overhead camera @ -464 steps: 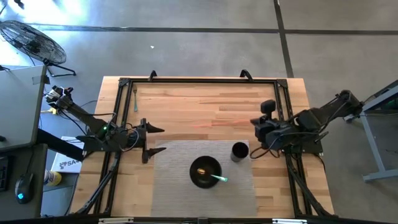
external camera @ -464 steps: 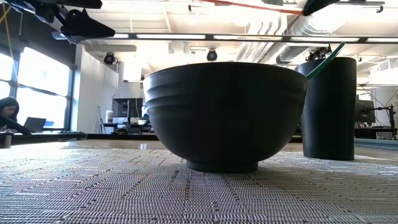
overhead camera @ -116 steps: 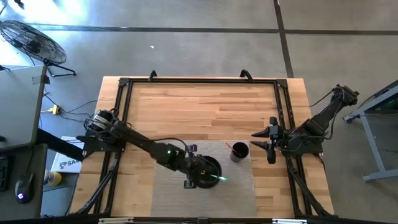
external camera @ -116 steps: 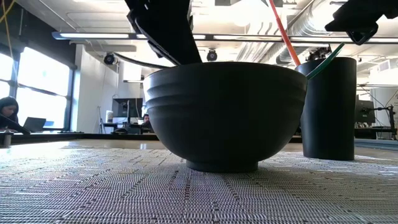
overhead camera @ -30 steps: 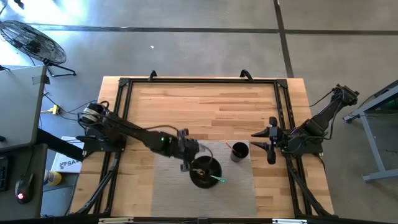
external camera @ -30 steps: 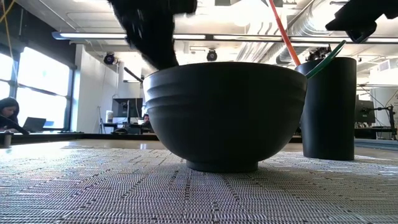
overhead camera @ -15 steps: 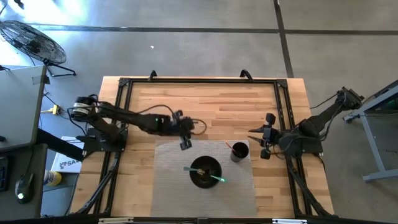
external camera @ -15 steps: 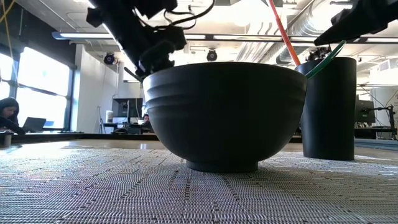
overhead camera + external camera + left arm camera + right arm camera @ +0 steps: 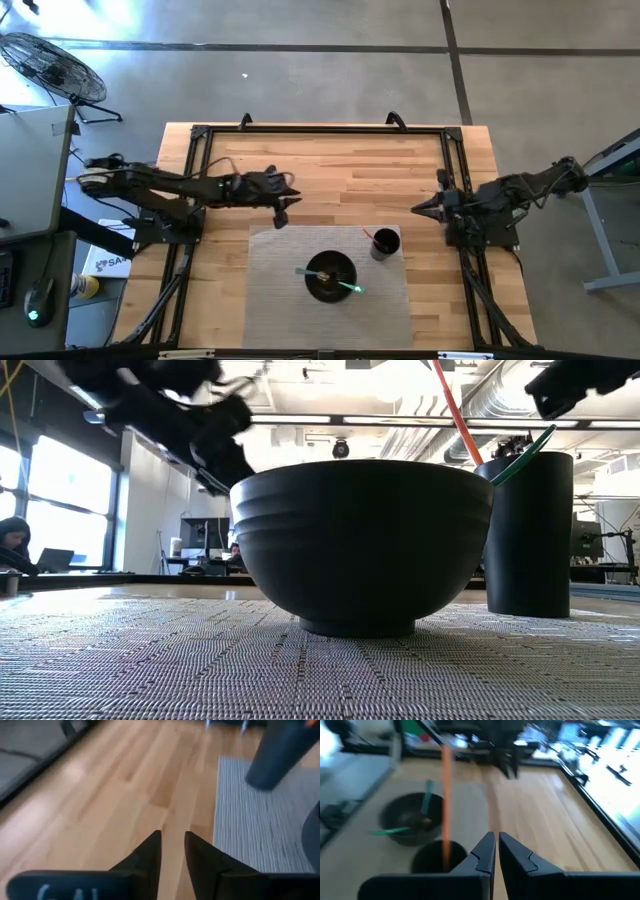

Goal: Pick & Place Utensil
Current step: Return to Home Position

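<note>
A black bowl stands on the grey woven mat near the table's front. Two green utensils lie in it. One sticks out over the left rim and the other over the right rim. To the right of the bowl, a dark cup holds an orange utensil that leans on its rim. My left gripper hangs over bare wood, far-left of the bowl, with a narrow gap between its fingers and nothing in it. My right gripper is shut and empty, right of the cup.
A black metal frame runs along the table's far and side edges. Bare wood spans the far half of the table. In the low view the bowl and the cup fill the front, and both arms are above them.
My left gripper has drawn back from above the bowl toward the table's far left. This uncovers a green utensil lying over the bowl's left rim. My right gripper has shut and has shifted a little toward the far edge. Bowl and cup have stayed put.
</note>
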